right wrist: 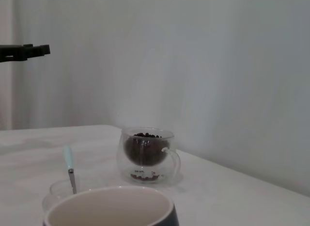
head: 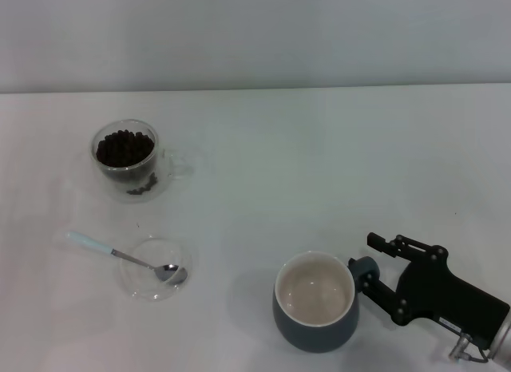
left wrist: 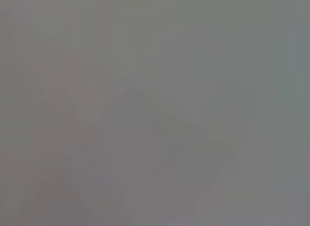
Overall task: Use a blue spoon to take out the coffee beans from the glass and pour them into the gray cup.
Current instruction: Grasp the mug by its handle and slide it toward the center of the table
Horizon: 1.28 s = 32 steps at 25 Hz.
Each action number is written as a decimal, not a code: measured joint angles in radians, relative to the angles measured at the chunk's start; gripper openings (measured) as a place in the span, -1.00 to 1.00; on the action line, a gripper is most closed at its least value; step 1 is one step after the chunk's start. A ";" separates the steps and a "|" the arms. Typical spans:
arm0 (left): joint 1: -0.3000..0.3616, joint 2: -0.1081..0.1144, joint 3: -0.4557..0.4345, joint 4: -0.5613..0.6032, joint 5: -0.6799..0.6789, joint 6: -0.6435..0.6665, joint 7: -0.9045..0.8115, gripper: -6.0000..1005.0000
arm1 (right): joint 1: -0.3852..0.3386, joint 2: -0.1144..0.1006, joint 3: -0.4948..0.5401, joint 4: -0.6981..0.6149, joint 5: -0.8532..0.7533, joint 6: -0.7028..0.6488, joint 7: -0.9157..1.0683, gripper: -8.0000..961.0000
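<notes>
The glass (head: pixel 126 158) stands at the far left with a heap of coffee beans (head: pixel 124 148) in it; it also shows in the right wrist view (right wrist: pixel 145 155). The blue spoon (head: pixel 120 255) lies with its bowl in a flat clear saucer (head: pixel 156 268) and its pale blue handle pointing left; its handle shows in the right wrist view (right wrist: pixel 69 163). The gray cup (head: pixel 315 304) stands near the front, empty, with its handle to the right. My right gripper (head: pixel 370 259) is at that handle, fingers apart, one on each side. The left gripper is out of view.
The white table (head: pixel 279 164) runs back to a pale wall. The left wrist view shows only plain grey. A black part (right wrist: pixel 24 51) juts in at the edge of the right wrist view. The cup's rim (right wrist: pixel 109 206) fills that view's foreground.
</notes>
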 joint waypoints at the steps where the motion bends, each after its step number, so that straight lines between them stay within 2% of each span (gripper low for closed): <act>1: 0.000 0.000 0.000 0.000 0.000 0.000 0.000 0.30 | 0.000 0.000 0.000 0.007 0.000 -0.007 0.000 -0.05; 21: -0.002 0.000 -0.002 0.000 -0.001 -0.006 0.001 0.30 | 0.005 -0.001 -0.001 0.048 -0.008 0.029 -0.011 -0.05; 32: 0.001 0.001 -0.003 0.003 -0.002 -0.011 0.002 0.30 | -0.014 -0.002 0.001 0.079 -0.004 -0.046 -0.024 -0.05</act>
